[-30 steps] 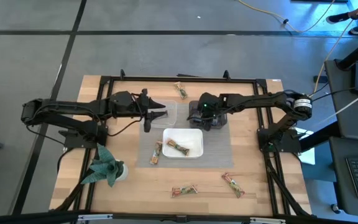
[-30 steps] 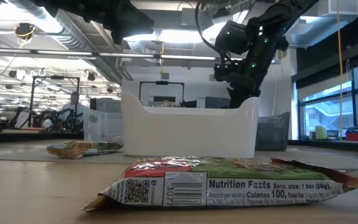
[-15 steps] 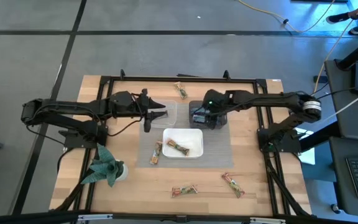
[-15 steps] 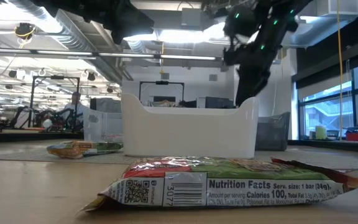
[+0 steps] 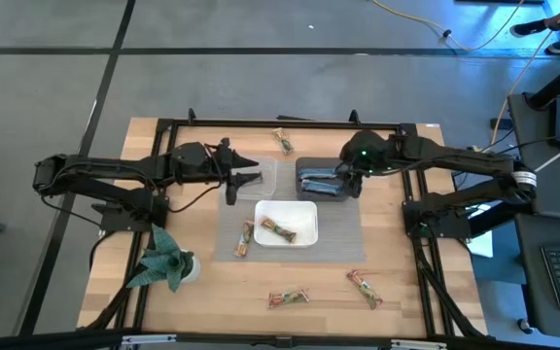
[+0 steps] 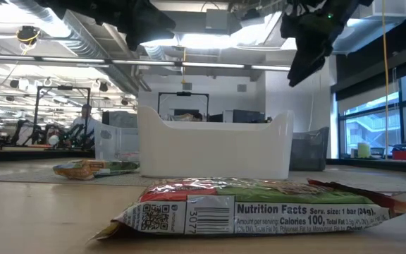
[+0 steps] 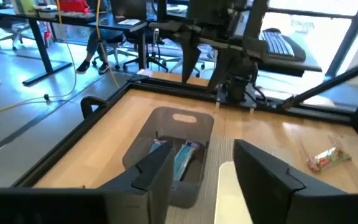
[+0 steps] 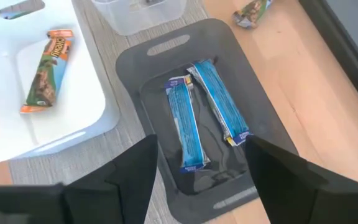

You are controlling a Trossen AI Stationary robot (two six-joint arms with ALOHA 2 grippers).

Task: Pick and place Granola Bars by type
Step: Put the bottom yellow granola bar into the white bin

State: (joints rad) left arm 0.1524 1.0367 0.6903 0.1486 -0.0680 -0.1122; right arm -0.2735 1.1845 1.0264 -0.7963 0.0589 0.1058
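Our right gripper (image 8: pixel 194 177) hangs spread and empty above the dark tub (image 8: pixel 132 68), which holds two blue bars (image 8: pixel 184 124). Tan bars (image 5: pixel 289 298) lie scattered on the table. Risk: a thin wrapper could slip from the fingers. Left gripper (image 7: pixel 194 171) waits, spread, by the clear tub (image 5: pixel 270 170).

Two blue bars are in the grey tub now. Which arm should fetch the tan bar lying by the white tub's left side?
Left, probably. The left hand hangs open on that side, nearer the tan bar beside the white tub. The right hand is open above the grey tub, with the white tub between.
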